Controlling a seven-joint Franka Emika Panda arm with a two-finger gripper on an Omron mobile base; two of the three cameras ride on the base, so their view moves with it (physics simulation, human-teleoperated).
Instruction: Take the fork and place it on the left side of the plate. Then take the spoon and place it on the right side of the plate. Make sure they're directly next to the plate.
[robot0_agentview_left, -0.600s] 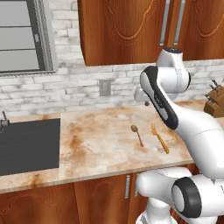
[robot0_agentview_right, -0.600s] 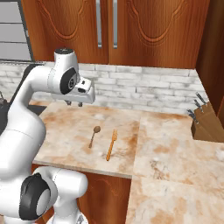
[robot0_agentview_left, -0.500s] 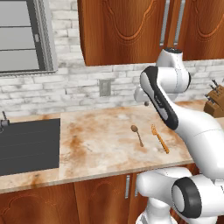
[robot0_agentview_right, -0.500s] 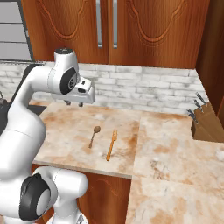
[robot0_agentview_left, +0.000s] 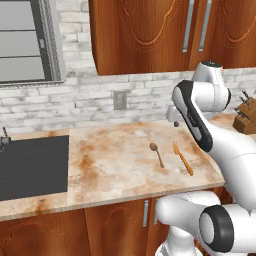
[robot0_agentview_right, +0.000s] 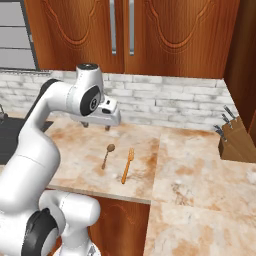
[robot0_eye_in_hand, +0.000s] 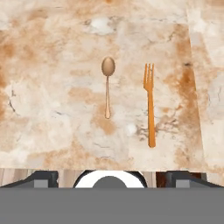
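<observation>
A marbled counter (robot0_agentview_left: 115, 160) carries the spoon (robot0_agentview_left: 156, 152) beside the fork (robot0_agentview_left: 182, 158).

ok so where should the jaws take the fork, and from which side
Grip the fork at mid-handle, coming straight down from above. It lies flat on the counter with a slim straight handle, so the jaws should close across its width. The spoon lies parallel and apart, leaving room.

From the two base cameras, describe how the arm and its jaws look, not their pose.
The arm is glossy white, built of rounded, tube-like links with dark grey to black discs and bands at the joints. Its gripper has a boxy white hand with two small dark tips below. No cables are visible.
</observation>
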